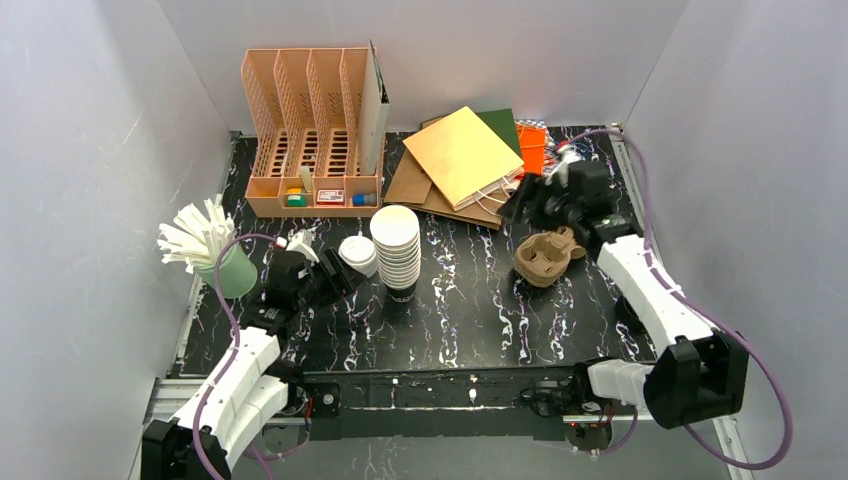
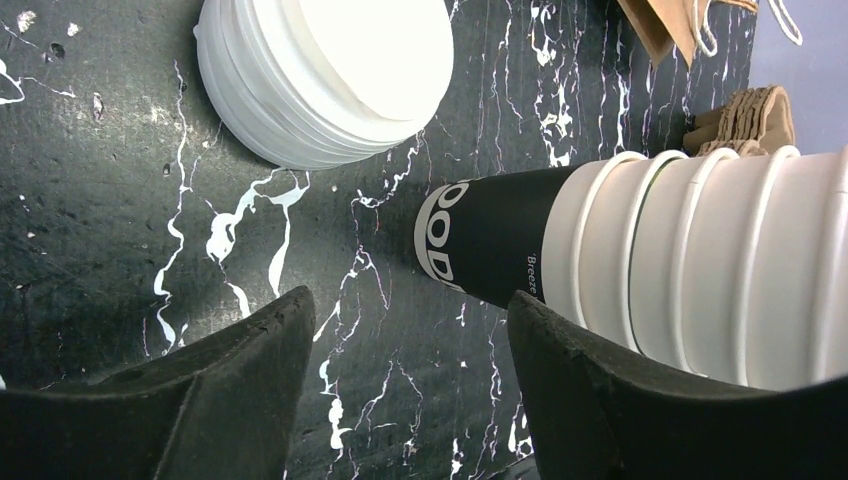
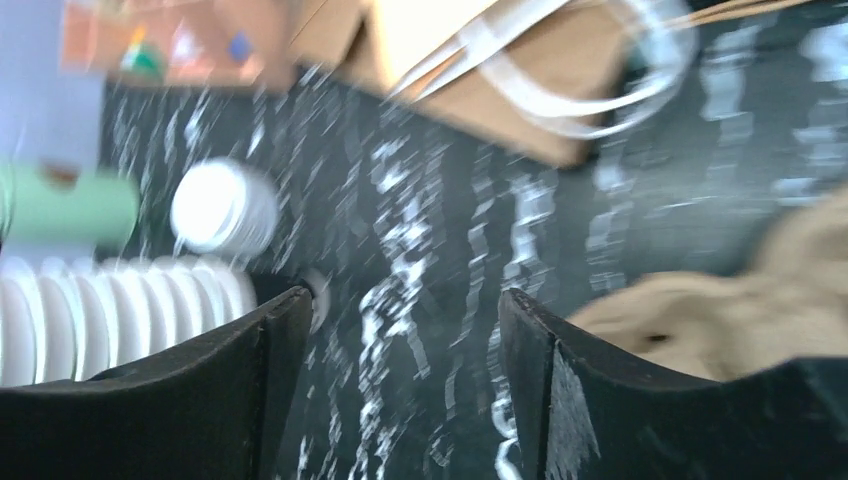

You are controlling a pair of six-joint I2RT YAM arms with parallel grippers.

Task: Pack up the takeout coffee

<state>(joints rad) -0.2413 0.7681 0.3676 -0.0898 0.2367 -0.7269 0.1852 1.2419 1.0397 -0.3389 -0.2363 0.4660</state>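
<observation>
Looking for the takeout coffee, I find no cup with a lid on it in any view, so I cannot place a finished one. What I have are its parts.

My left end effector [image 2: 410,310] is low over the table [image 1: 470,310], fingers apart, nothing between them. The tall cup stack [image 2: 700,270] is just ahead, toward my right-hand finger and close to it, though I cannot tell whether they touch. From above the stack stands upright with its mouths up, so its long axis is vertical and crosses my reach. Its bottom cup is black with white lettering. The pile of white lids [image 2: 320,80] sits further ahead on my other finger's side, flat on the table with the tops up.

A green cup [image 1: 235,272] stands upright just to the outer side of my left end effector. It is open-topped and full of white sticks, so I judge it a holder, not a drink.

My right end effector [image 3: 400,300] is also spread apart and empty. Its view is blurred. The brown cup carriers [image 1: 545,258] lie just below it on its outer side, and the paper bags [image 1: 460,155] lie ahead.

I judge my left arm nearer the cups and lids, and my right nearer the carriers and bags.
</observation>
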